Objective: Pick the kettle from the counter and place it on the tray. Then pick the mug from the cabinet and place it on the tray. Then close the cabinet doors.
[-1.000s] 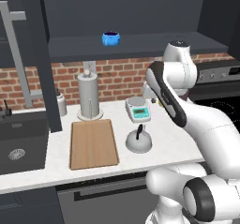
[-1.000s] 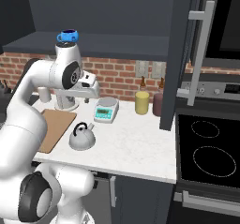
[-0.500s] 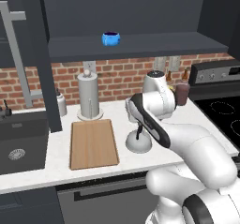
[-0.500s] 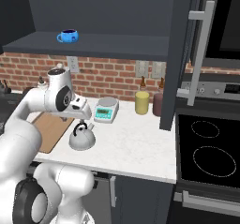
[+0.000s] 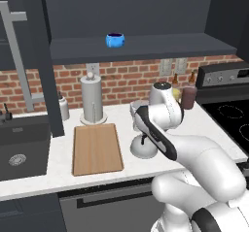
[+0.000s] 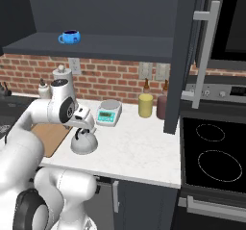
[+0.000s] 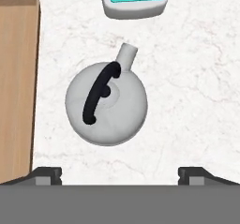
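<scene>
Lowered since a second ago, the arm now hangs its gripper (image 7: pixel 120 171) directly over the kettle (image 7: pixel 106 103), jaws spread wide and holding nothing. On the white counter (image 6: pixel 139 152) the tray (image 5: pixel 97 148) lies just beside the kettle, the scale (image 6: pixel 108 113) behind it. Up on the cabinet (image 5: pixel 146 46) shelf sits the blue mug (image 5: pixel 115 40).

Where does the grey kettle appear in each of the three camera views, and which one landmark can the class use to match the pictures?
Left base view: kettle at centre, right of the tray, partly behind the arm.
Right base view: kettle at lower left, right of the tray.
Hand view: kettle near centre, handle on top.
Shared landmark: the wooden tray beside it.
</scene>
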Motion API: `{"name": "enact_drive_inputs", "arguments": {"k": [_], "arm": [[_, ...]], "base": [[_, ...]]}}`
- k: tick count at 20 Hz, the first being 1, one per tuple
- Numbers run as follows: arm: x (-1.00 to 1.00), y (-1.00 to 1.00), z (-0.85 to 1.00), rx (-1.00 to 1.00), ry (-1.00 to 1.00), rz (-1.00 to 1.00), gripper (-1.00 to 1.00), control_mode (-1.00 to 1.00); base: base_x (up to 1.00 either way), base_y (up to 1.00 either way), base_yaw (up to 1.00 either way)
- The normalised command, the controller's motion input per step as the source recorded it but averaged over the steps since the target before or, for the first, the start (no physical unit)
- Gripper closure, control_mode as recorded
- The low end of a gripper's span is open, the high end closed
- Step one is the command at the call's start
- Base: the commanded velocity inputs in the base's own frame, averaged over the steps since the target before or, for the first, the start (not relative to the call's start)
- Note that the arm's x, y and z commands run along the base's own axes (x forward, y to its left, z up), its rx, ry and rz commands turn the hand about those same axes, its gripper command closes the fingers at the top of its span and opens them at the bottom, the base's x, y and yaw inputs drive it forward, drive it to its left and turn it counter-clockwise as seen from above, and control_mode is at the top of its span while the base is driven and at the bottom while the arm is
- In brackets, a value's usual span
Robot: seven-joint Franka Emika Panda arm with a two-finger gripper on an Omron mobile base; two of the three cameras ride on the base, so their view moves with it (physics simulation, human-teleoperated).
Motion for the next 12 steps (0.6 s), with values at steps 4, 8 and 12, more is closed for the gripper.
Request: {"name": "enact_drive_inputs", "arguments": {"k": [4, 8, 12], "arm": [[0.17, 0.07, -0.16, 0.0, 0.0, -0.06, -1.0, -1.0], [0.3, 0.08, -0.01, 0.0, 0.05, -0.1, -1.0, -1.0], [0.35, 0.17, -0.06, 0.0, 0.03, -0.12, -1.0, -1.0]], "base": [[0.0, 0.0, 0.0], [0.0, 0.0, 0.0], [0.0, 0.0, 0.0]]}}
